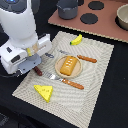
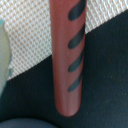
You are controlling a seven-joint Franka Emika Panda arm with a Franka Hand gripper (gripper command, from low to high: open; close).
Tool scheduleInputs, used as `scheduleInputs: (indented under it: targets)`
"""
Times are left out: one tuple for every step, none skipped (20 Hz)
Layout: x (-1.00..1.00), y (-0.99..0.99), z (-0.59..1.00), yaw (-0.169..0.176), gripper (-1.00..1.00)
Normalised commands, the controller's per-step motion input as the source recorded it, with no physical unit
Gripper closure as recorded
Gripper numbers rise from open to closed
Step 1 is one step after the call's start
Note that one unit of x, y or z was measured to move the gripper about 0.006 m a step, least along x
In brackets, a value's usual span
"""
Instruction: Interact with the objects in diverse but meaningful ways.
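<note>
We see end effector low over brown sausage at placemat edge; it's open. Bread loaf on plate mid-mat.

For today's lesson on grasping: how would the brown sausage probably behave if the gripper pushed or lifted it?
The brown sausage is a smooth round rod, so it would probably roll if pushed sideways. Its glossy surface may slip between the fingers. It looks like stiff moulded plastic, likely light.

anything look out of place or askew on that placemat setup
Mostly tidy: the bread loaf sits on its plate between knife and fork. The sausage is the odd one, lying half off the placemat's edge onto the dark table, under the arm.
</note>
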Motion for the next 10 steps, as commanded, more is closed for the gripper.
scheduleInputs:
  targets:
    - [-0.26, 0.04, -0.19, 0.038, 1.00]
    - [-0.26, 0.04, -0.17, 0.036, 1.00]
    - [-0.26, 0.04, -0.17, 0.036, 1.00]
    - [-0.23, 0.04, -0.15, 0.036, 1.00]
    - [-0.22, 0.06, -0.15, 0.036, 1.00]
    - [-0.20, 0.08, -0.13, 0.038, 1.00]
    - [-0.17, 0.09, -0.12, 0.042, 1.00]
    - [-0.18, 0.08, -0.12, 0.043, 1.00]
    - [-0.18, 0.08, -0.11, 0.045, 1.00]
    - [-0.19, 0.07, -0.09, 0.045, 1.00]
